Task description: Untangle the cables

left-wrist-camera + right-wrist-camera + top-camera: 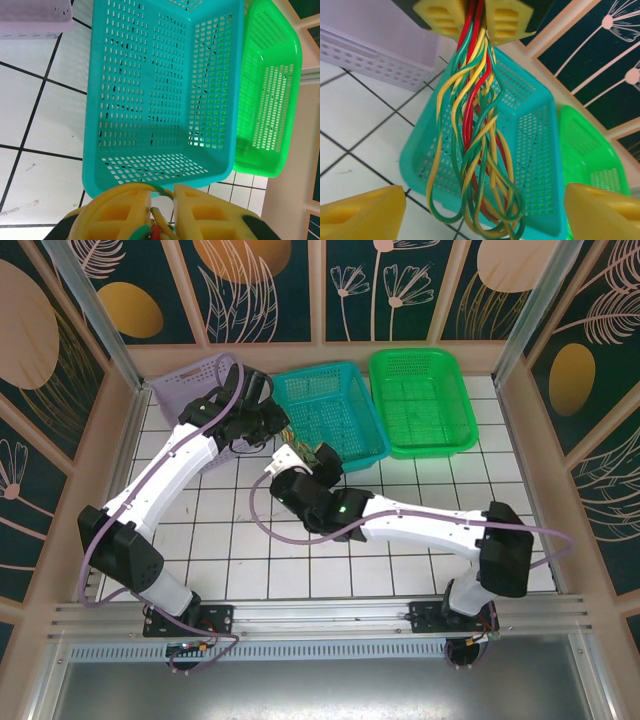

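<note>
Above the teal basket (150,100), my left hand (472,15) clenched the cables (472,130) as one hanging bundle; my right hand (482,212) gaped below. I judged one outer loop should be pinched, then drawn away slowly.

The cables (475,150) are green, yellow, red (basket (535,130) teal).

Bare tiles (225,552) before teal basket (330,415)

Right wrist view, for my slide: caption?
Left end effector holds looped green, yellow and red wires near a teal perforated plastic basket.
</note>
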`<control>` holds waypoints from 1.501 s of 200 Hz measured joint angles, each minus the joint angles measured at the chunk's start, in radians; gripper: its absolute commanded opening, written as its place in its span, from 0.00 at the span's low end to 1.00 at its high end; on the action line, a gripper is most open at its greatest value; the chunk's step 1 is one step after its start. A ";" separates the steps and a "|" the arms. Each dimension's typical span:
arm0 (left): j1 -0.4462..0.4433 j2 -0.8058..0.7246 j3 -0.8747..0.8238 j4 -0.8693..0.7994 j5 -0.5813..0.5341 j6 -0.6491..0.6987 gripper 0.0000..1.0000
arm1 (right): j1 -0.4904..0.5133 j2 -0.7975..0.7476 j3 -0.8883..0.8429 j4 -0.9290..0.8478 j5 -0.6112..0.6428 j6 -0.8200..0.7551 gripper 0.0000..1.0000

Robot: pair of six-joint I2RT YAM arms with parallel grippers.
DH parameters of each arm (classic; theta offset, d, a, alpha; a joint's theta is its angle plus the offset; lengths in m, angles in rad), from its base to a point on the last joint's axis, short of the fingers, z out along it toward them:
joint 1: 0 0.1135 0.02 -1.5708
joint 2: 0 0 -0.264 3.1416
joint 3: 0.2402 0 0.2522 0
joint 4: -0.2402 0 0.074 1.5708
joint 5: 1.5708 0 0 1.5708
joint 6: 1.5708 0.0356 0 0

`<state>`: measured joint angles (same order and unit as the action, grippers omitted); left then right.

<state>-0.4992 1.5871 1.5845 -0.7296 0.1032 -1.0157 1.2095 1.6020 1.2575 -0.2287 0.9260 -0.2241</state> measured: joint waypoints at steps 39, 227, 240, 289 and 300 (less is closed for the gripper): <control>0.000 0.000 0.000 0.003 0.010 -0.008 0.00 | -0.039 0.072 0.041 -0.010 0.043 -0.002 0.36; 0.004 0.057 0.117 0.031 0.226 0.233 0.00 | -0.639 -0.324 -0.140 -0.092 -1.538 0.630 0.58; 0.022 0.068 0.121 0.029 0.225 0.224 0.00 | -0.591 -0.352 -0.116 -0.159 -1.379 0.585 0.69; 0.035 0.087 0.142 0.002 0.222 0.203 0.00 | -0.415 -0.316 0.051 -0.222 -0.998 0.432 0.77; 0.035 0.088 0.146 0.000 0.227 0.199 0.00 | -0.411 -0.273 0.078 -0.208 -0.978 0.412 0.77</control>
<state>-0.4641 1.6749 1.7302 -0.7296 0.3302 -0.8169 0.7986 1.3293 1.3357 -0.4370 -0.0521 0.1875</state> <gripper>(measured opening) 0.153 0.771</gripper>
